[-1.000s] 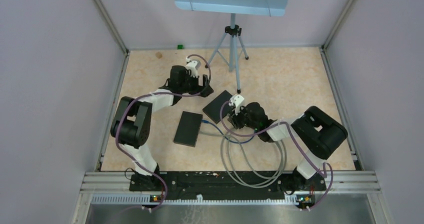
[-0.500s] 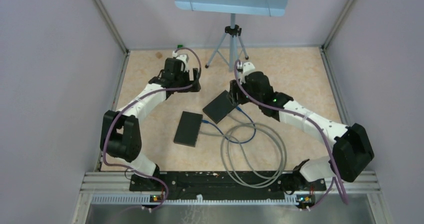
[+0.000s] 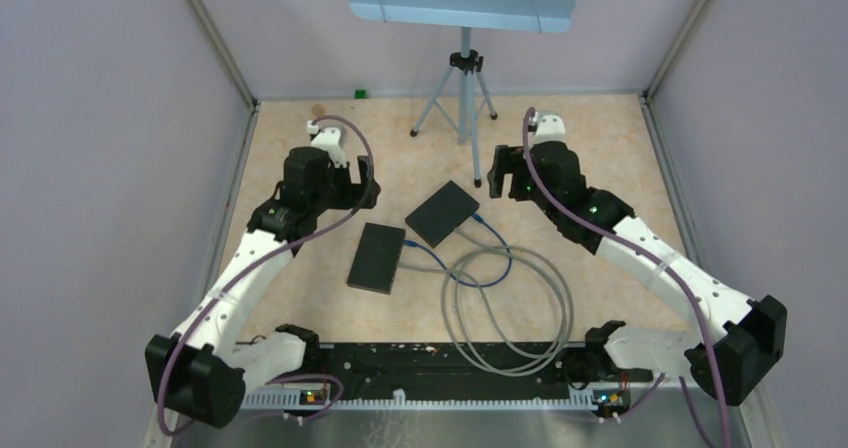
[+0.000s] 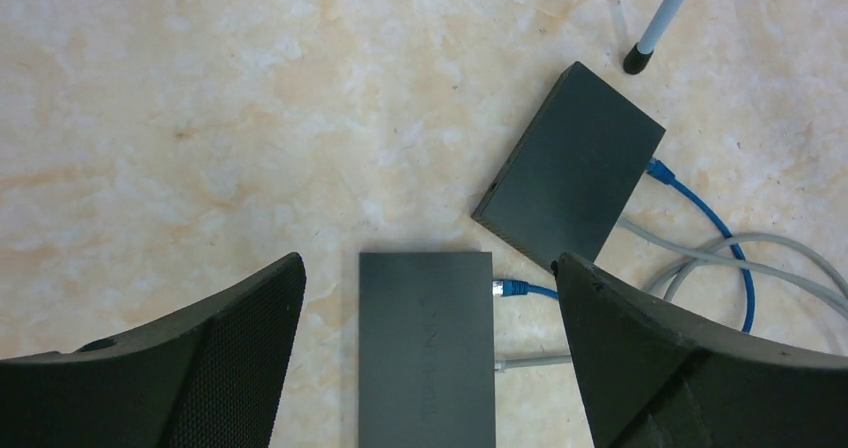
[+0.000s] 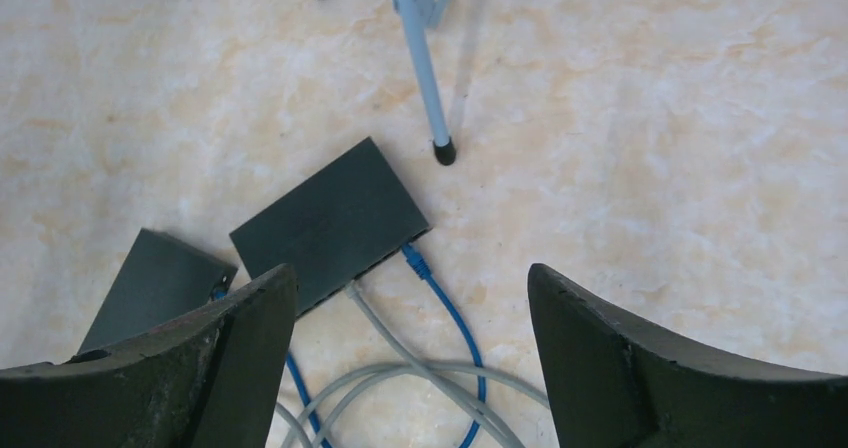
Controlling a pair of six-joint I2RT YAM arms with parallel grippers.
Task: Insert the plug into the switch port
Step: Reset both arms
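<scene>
Two black switches lie mid-table: a near one (image 3: 376,257) (image 4: 425,348) (image 5: 155,283) and a far one (image 3: 442,213) (image 4: 570,178) (image 5: 330,223). A blue cable (image 3: 440,263) joins them. Its plugs (image 4: 514,288) (image 5: 413,259) sit at the port edges. A grey plug (image 5: 354,290) sits in the far switch beside the blue one, and another grey plug (image 4: 505,365) meets the near switch. My left gripper (image 3: 368,183) (image 4: 428,263) hangs open above the near switch. My right gripper (image 3: 500,173) (image 5: 411,268) is open and empty, raised to the right of the far switch.
A grey cable (image 3: 510,308) loops toward the front rail. A tripod stand (image 3: 462,98) rises at the back, one foot (image 3: 477,182) (image 5: 445,151) just beyond the far switch. A small green object (image 3: 360,93) lies at the back wall. Side walls close in both sides.
My right gripper has opened and risen from the far switch's port edge toward the back right. My left arm has pulled back to the left and nearer, still open.
</scene>
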